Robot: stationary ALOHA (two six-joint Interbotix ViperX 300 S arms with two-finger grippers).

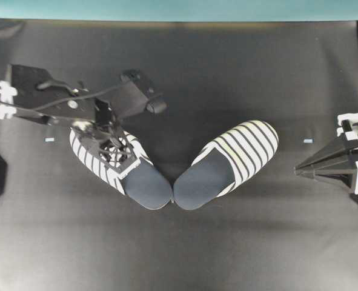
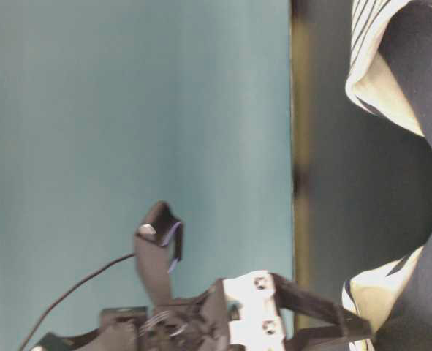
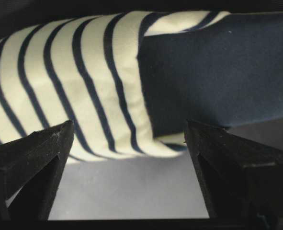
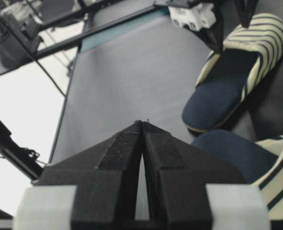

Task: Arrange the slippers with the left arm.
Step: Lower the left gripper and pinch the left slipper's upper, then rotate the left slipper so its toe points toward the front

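Here, two slippers [image 1: 175, 167], heels touching, left pincer [image 1: 113, 151] spread over one

Even overhead light, soft shadows under slippers [image 1: 172, 163]; wrist views blurred up close; window glare blown out.

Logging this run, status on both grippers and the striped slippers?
Left gripper open, over the left striped navy-insole slipper. Right gripper shut, parked at the edge. Right slipper untouched, heels meeting in a V. Nothing in the way.
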